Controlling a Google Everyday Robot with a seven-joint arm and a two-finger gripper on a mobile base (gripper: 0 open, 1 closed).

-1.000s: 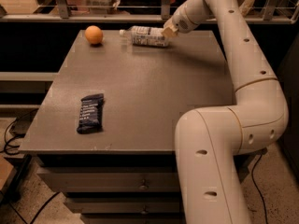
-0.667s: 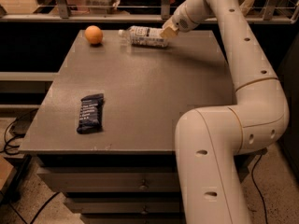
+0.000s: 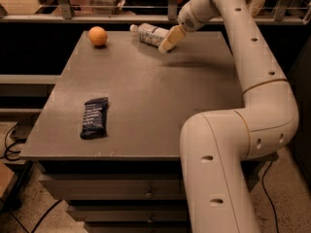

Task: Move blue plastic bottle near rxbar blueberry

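The blue plastic bottle [image 3: 147, 33] is a clear bottle with a white cap and a white-and-blue label, at the table's far edge, tilted with the cap to the upper left. My gripper [image 3: 167, 39] is open at the bottle's base end, and the bottle lies on the table; a faint shadow lies on the surface below. The rxbar blueberry [image 3: 95, 117], a flat dark navy bar, lies near the front left of the table, far from the bottle.
An orange ball [image 3: 97, 35] sits at the far left of the grey table [image 3: 160, 106]. My white arm curves over the table's right side. A rail and dark gap run behind the table. Cables lie on the floor at left.
The gripper has shifted slightly up, and the bottle has turned a little on the table. The bar and orange ball have not moved.
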